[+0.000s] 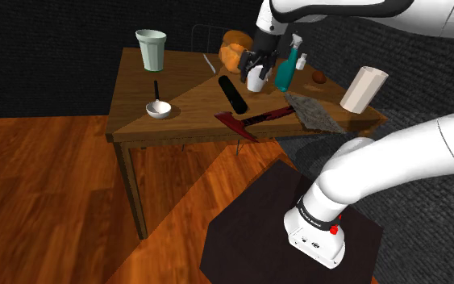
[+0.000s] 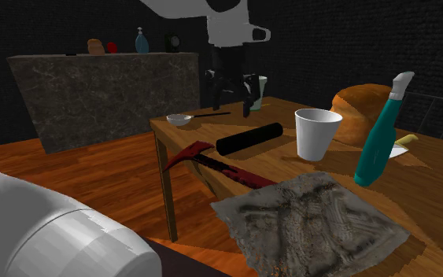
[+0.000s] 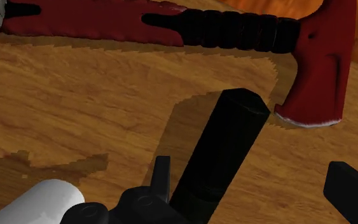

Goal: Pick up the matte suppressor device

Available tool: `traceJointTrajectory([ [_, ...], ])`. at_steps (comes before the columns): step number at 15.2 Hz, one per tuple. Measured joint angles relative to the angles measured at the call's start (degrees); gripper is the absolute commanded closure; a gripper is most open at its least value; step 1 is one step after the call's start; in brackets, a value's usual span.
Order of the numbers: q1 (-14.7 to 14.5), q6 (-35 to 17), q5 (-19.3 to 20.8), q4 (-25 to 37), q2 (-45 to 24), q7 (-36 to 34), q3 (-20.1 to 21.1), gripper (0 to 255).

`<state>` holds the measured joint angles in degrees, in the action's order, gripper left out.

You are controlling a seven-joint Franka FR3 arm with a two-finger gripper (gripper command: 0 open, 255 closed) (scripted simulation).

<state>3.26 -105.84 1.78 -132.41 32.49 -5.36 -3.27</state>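
Hovered over black suppressor tube [image 1: 233,95], lying between gripper [image 1: 254,69] fingers spread apart; probably needed lowering, then squeezing.

No word, number or brand mark you can read on anything here, only faint pale marks on the black band [image 1: 317,216] ringing the white robot arm [image 1: 362,165] near its base, too small for you to make out.

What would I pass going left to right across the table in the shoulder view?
green cup → black cylinder → teal bottle → faceted cup
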Motion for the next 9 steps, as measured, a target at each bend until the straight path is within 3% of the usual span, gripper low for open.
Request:
traceJointTrajectory([
  [9, 1.2, -10.0, -9.6, 6.2, -17.9, -4.6, -4.5, 0],
])
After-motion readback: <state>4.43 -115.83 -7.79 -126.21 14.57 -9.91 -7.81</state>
